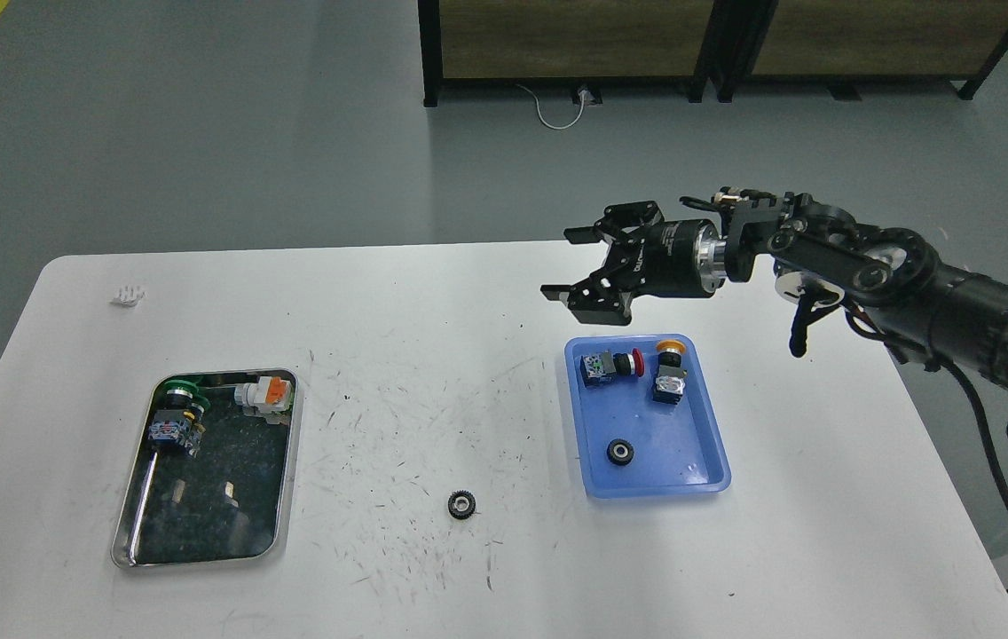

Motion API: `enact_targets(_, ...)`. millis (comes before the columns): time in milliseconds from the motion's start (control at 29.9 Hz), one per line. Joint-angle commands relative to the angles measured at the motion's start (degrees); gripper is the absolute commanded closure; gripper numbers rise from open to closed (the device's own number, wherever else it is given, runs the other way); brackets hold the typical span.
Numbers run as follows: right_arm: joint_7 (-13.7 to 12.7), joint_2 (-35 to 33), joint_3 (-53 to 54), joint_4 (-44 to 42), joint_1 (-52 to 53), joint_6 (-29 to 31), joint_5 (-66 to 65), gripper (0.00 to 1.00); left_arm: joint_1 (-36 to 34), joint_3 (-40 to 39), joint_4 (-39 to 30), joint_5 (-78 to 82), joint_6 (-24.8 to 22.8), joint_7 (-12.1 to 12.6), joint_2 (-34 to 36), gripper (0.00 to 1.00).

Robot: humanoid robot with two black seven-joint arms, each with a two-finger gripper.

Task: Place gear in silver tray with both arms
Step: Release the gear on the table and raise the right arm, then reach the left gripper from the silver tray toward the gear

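Right claw (582, 271): fingers spread apart, empty, raised above far edge of blue tray (699, 444); right arm (912, 284) enters from right. Left claw out of view. Gear (461, 505): small, black, toothed, flat on white worktop (433, 302), between the two trays, clear of both. Silver tray (293, 444): left side of worktop, holds green-capped push-button switch (176, 415) and orange-and-white part (264, 394). Blue tray: red-capped switch (610, 365), yellow-capped switch (669, 371), second black gear (619, 452).
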Motion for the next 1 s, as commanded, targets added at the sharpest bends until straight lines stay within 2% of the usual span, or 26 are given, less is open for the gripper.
enact_targets(0, 0.2, -5.7, 4.8, -0.1, 0.9, 0.0, 2.5, 0.04, 0.4, 0.2, 0.0, 0.1, -2.6, -0.1, -0.7, 0.01)
enact_targets(134, 0.3, -10.6, 10.2, -0.4, 0.9, -0.8, 5.1, 0.02, 0.3, 0.2, -0.4, 0.8, -4.8, -0.1, -1.8, 0.01)
enact_targets(268, 0.2, -14.8, 14.3, -0.4, 0.9, -5.8, 7.7, 0.02, 0.2, 0.2, -1.9, 4.6, -4.9, -0.1, -3.1, 0.01)
enact_targets(435, 0.0, -19.5, 17.9, -0.4, 0.9, -7.2, 9.8, 0.02, 0.3, 0.2, -4.7, 9.9, -5.1, -1.5, -4.4, 0.01)
enact_targets(669, -0.4, -24.8, 18.6, -0.4, 1.0, -7.2, 10.9, 0.02, 3.5, 1.8, -14.1, 18.4, -6.0, -1.7, -8.3, 0.01)
enact_targets(970, -1.3, -27.1, 18.0, -0.4, 2.4, -7.5, 11.2, 0.02, 6.7, 7.4, -15.3, 30.7, -4.9, -1.2, -22.6, 0.01)
